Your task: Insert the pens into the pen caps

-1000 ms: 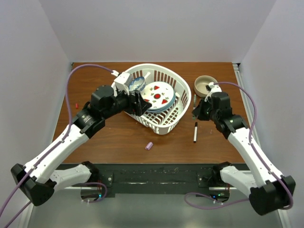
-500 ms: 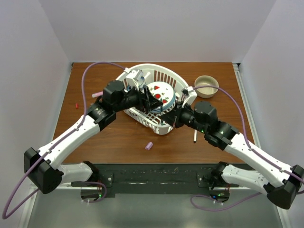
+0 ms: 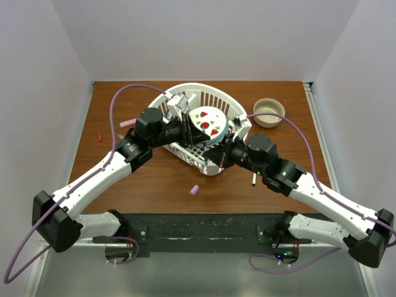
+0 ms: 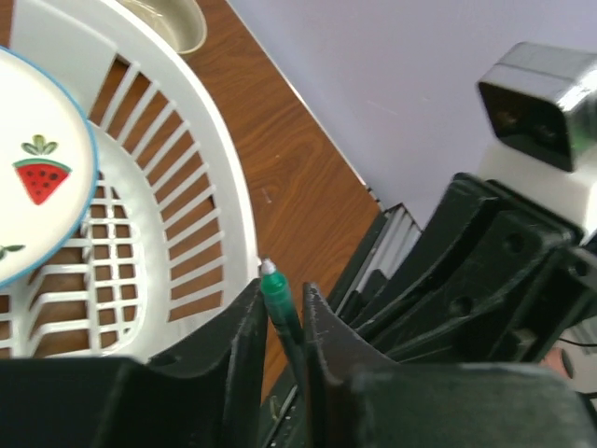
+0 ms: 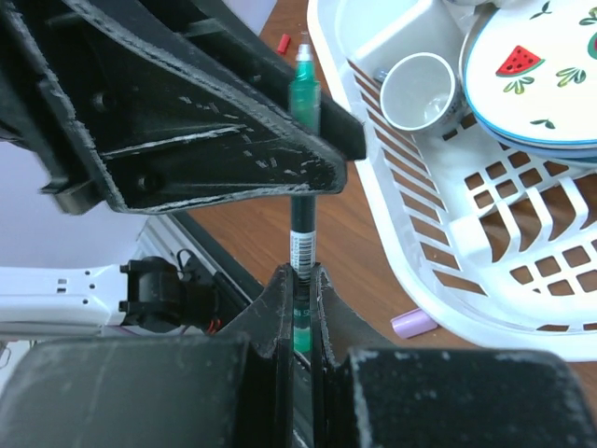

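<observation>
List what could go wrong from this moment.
1. The left end effector and the right end effector both grip one green-tipped pen; uneven pulling could twist it loose.
2. They meet by the rim of the white basket, so a dropped pen may land inside.

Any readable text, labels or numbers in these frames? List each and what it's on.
No words or numbers can be read in any view.
Barcode label on the green pen: bars and print too small to read.
Plate: fruit pictures only, no text.
</observation>
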Available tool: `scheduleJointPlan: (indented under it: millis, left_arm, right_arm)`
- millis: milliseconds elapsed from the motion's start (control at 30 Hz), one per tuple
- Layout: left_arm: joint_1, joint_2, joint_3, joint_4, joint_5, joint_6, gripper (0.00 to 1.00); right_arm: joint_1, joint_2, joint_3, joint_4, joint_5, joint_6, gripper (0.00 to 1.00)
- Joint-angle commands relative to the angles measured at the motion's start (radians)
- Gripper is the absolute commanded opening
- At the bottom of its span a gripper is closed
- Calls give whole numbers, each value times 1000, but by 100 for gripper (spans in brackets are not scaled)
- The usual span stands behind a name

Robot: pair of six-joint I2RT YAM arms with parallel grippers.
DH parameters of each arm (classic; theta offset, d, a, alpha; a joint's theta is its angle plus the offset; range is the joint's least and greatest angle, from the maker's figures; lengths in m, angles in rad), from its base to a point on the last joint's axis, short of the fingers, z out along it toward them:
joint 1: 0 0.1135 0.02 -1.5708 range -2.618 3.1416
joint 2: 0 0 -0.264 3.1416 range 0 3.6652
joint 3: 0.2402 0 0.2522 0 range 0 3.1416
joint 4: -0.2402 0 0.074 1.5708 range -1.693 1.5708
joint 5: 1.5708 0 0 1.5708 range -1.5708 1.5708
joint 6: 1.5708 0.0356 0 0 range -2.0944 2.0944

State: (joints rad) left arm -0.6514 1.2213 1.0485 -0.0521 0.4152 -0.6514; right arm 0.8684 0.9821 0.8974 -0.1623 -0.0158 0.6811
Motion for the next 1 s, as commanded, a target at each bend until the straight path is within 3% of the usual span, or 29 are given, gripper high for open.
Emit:
scheduleJointPlan:
  millis: [0, 167, 267, 633, 767, 867, 967]
  left_arm:
    - [1, -19, -10, 75, 27, -10, 1]
    - [1, -31, -21, 103, 60, -37, 0]
    - [1, -40, -31, 129, 80, -60, 0]
    - [1, -46, -84, 233, 145, -166, 0]
    - [1, -51, -93, 230, 143, -166, 0]
    - [2, -51, -96, 228, 145, -165, 0]
    - [1, -54, -90, 221, 149, -133, 1]
  right_arm:
    - [6, -3, -6, 67, 19, 11, 1]
    - [4, -25, -61, 109, -41, 31, 27]
    - [6, -43, -101, 144, -58, 47, 32]
    - [6, -46, -169, 299, -96, 95, 32]
    - [6, -57, -173, 302, -76, 94, 27]
    - [6, -62, -173, 300, -79, 86, 8]
    - [6, -71, -183, 294, -79, 81, 0]
